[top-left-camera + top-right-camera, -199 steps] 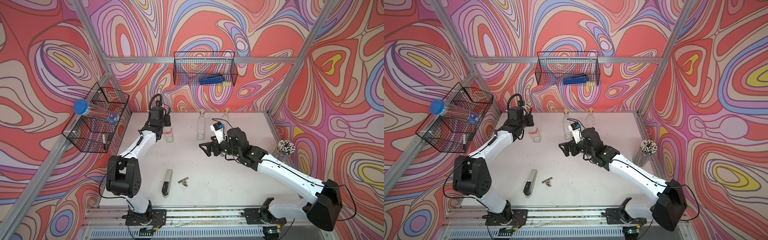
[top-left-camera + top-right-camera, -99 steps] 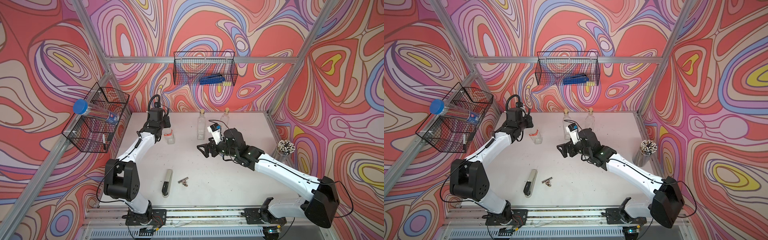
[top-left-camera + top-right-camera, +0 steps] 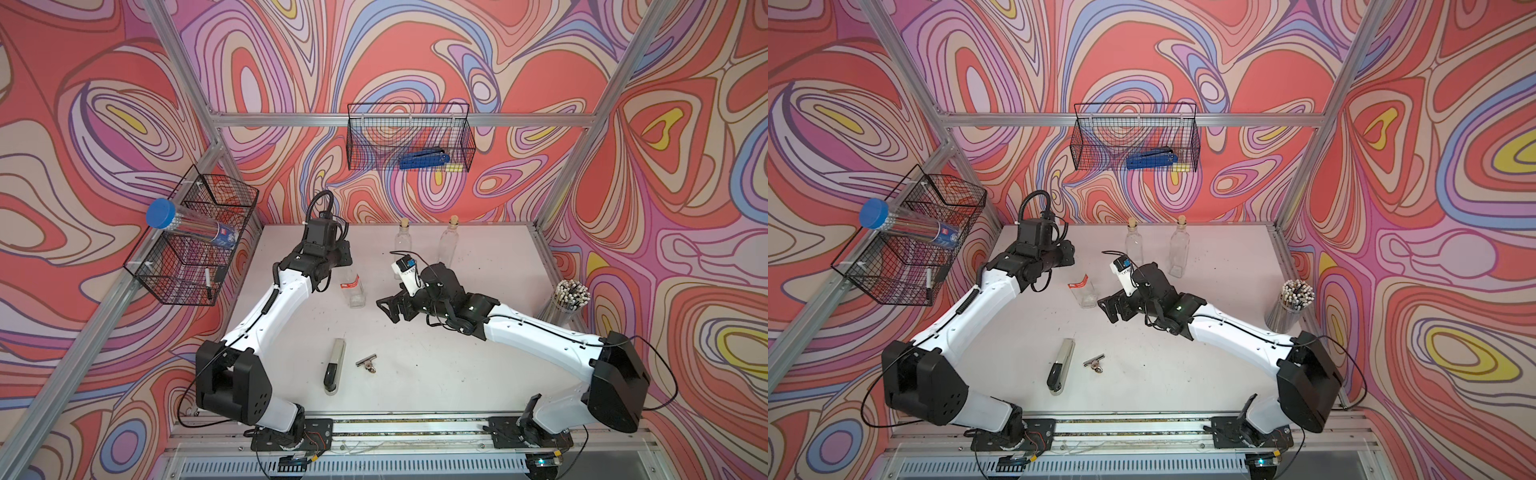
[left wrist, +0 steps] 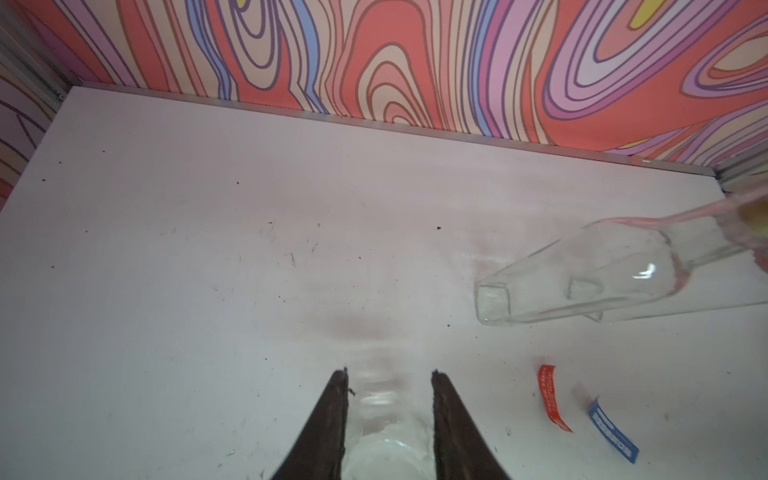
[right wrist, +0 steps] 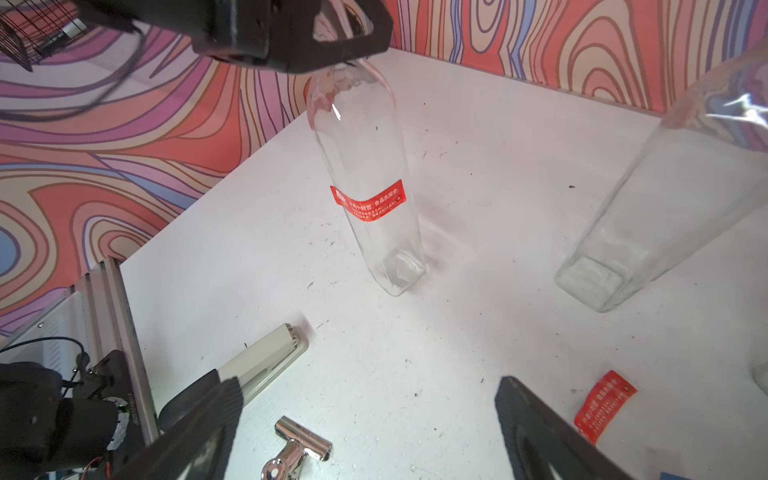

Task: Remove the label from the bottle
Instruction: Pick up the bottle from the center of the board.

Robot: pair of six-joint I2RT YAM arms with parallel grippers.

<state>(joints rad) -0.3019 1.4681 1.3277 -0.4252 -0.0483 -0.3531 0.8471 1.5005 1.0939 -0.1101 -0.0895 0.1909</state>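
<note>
Clear square glass bottle at frame centre in both top views, base on the white tabletop, red label wrapped round its mid-body. Left jaws narrow, clamped on the bottle's neck. Right jaws spread wide, holding nothing, just right of the bottle's base in a top view, not touching it. Loose red sticker flat on the tabletop near the right jaws. Grey stapler and metal binder clip side by side, lower centre of frame.
</note>
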